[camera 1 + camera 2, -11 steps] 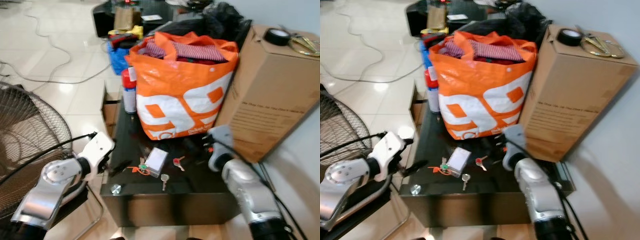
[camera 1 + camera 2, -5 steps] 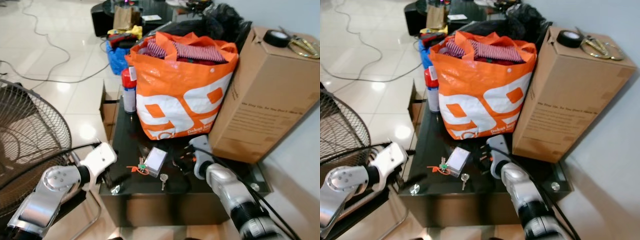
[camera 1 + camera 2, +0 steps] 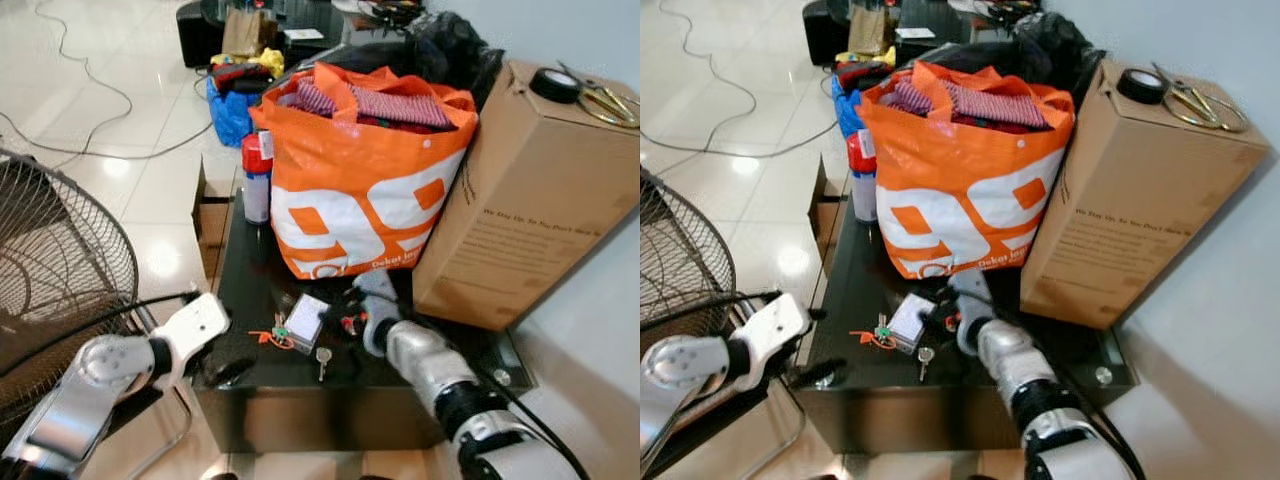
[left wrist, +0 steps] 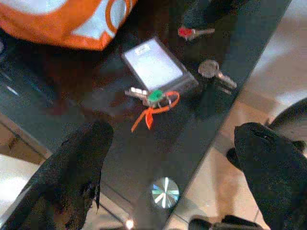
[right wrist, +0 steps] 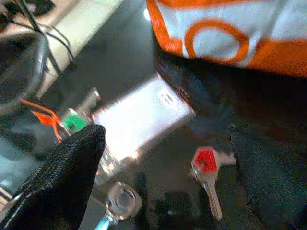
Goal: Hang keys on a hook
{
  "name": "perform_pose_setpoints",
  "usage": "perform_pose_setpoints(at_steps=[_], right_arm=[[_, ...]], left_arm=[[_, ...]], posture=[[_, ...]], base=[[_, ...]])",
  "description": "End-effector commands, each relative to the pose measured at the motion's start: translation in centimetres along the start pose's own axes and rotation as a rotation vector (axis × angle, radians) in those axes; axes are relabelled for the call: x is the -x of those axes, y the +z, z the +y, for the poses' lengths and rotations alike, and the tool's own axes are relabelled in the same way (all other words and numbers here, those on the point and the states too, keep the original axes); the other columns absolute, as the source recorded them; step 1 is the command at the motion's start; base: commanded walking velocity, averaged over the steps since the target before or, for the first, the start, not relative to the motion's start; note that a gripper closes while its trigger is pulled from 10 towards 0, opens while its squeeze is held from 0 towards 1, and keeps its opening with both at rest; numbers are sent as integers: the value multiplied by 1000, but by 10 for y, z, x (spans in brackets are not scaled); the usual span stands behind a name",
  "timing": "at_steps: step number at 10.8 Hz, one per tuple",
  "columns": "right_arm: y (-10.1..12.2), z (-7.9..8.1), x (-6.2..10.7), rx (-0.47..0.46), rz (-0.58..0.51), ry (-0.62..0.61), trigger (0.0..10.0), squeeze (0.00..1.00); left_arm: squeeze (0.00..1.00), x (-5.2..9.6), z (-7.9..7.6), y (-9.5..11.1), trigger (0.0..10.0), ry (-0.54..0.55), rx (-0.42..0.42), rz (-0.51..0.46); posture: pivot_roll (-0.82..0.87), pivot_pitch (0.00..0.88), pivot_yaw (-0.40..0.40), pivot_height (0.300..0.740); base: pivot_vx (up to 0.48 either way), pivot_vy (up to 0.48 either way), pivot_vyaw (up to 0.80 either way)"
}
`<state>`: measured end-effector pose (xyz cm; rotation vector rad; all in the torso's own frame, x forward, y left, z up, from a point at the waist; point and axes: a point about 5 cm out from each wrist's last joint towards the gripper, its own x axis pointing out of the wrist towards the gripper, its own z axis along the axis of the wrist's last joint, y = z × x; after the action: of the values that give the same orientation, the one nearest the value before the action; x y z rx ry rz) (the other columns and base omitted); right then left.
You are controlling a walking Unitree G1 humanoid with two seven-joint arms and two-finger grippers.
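Keys lie on the black glass table (image 3: pixel 250 280): a bunch with a green tag and orange strap (image 3: pixel 278 337), a lone silver key (image 3: pixel 322 356) and a red-headed key (image 5: pixel 206 160). A small clear-lidded case (image 3: pixel 306 318) lies between them. My right gripper (image 5: pixel 168 158) is open low over the table, its fingers either side of the red-headed key, touching nothing. At the table's front left corner my left gripper (image 4: pixel 172 158) hangs open, looking down on the green-tagged bunch (image 4: pixel 154 97) and the silver key (image 4: pixel 213 72).
An orange shopping bag (image 3: pixel 365 170) full of clothes and a big cardboard box (image 3: pixel 530 190) stand just behind the keys. A spray can (image 3: pixel 257 180) stands at the table's back left. A floor fan (image 3: pixel 50 280) is close on my left. Cables run over the tiled floor.
My right gripper has come in leftward over the table to the red-headed key. The left gripper has dropped back to the table's front corner. The camera has shifted a little.
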<state>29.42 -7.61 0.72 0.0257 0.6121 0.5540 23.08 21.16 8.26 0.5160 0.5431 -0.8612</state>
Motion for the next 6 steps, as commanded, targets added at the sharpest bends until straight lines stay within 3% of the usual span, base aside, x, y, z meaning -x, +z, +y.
perform_pose_setpoints(at_steps=[1,4,6], right_arm=[[-1,0,-1,5,4,-26,10000,0],[3,8,-8,-92,-10,-84,10000,0],[5,16,-12,-109,-24,-68,10000,0]], left_arm=[[0,6,2,8,10000,2,-6,-27],[0,18,3,16,10000,6,-8,-32],[0,22,2,18,10000,1,-6,-32]], posture=[[33,0,-137,740],[61,62,-135,740],[67,94,-145,740]], base=[[0,0,0],[0,0,0],[0,0,0]])
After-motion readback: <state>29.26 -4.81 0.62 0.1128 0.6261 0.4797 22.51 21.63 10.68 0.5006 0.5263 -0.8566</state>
